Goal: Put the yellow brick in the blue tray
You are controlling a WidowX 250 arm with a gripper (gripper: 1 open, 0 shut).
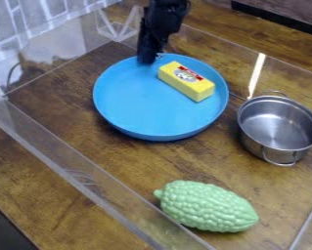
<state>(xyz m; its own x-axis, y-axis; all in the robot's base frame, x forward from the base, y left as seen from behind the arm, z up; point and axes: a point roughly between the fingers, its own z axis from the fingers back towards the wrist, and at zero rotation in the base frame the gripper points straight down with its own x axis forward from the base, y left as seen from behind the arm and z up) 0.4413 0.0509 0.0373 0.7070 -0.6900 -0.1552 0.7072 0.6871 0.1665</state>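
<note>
Yellow brick (186, 80) sits inside your blue tray (145, 117), lying on the far right part of the dish near its rim, label side up. Your gripper (149, 57) hangs at the tray's far edge, pointing steeply down, with its jaws drawn together; you can see nothing between them, and the tip stands just beside the brick's far-left end without holding it. To the right of the tray you have the steel pot (279, 127), and nearer the camera the bumpy green toy (206, 206) lies on the wooden table (66, 146).
</note>
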